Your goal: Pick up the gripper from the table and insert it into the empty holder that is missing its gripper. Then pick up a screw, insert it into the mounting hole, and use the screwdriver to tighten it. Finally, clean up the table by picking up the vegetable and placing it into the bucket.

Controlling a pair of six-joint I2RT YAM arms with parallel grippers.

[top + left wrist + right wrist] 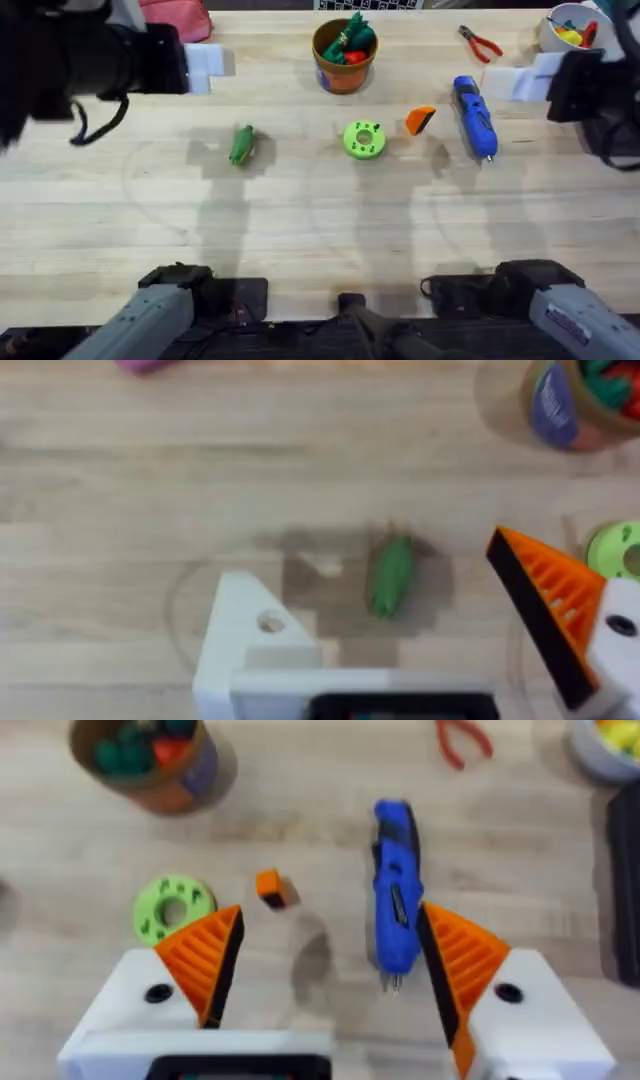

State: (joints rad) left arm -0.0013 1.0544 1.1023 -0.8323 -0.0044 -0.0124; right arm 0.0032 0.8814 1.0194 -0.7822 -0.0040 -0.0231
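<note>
The loose orange gripper (pixel 420 120) lies on the table between a lime-green disc (pixel 364 140) and the blue screwdriver (pixel 475 118). My left gripper (pixel 370 565) hangs open high over a small green vegetable (pixel 392 575). One of its fingers is the bare white holder (pixel 250 645) with an open hole; the other carries an orange tip (pixel 545 600). My right gripper (pixel 330 915) is open above the screwdriver (pixel 395 920) and the loose gripper (pixel 272 888), with orange pads (pixel 205 955) on both fingers. The orange-brown bucket (pixel 345 55) stands at the back centre. The screw is too small to make out.
Red and green toy vegetables fill the bucket. Red-handled pliers (pixel 480 42) and a white bowl (pixel 570 30) sit at the back right, a pink object (pixel 175 18) at the back left. The near half of the table (pixel 320 250) is bare wood.
</note>
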